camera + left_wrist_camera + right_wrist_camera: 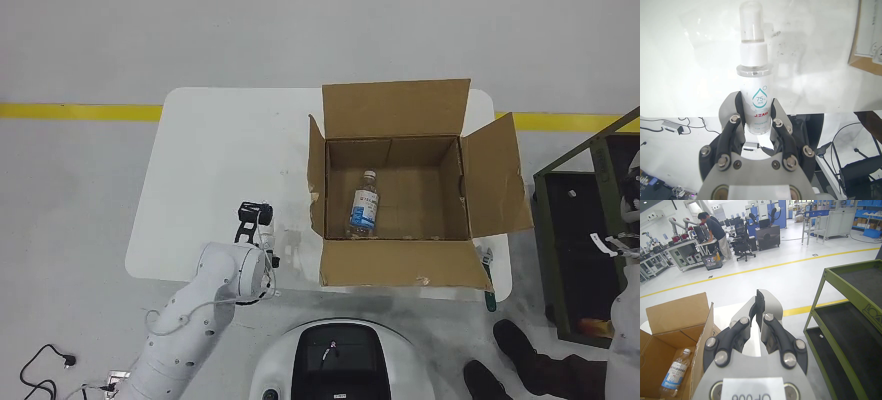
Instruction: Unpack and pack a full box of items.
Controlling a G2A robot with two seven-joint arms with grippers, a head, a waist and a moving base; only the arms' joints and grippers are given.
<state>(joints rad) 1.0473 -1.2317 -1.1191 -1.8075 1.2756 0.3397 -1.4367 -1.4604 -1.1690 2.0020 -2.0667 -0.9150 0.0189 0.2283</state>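
My left gripper point(756, 106) is shut on the lower body of a white spray bottle point(755, 79) with a clear cap. It holds the bottle over the white table point(220, 170), near the front edge and just left of the open cardboard box point(395, 265). The left arm point(235, 272) comes in from the lower left. Inside the box lies a clear bottle point(365, 205) with a blue label, also seen from the right wrist as bottle point(675, 374). My right gripper point(758, 308) is shut with nothing between its pads, raised to the right of the box point(676, 317).
A green shelf cart point(848, 323) stands to the right of the table, cart point(570, 250) in the top view. The box's flaps stand out on all sides. A small dark green object point(489, 292) lies at the table's front right corner. The table's left half is bare but for my left gripper and the spray bottle.
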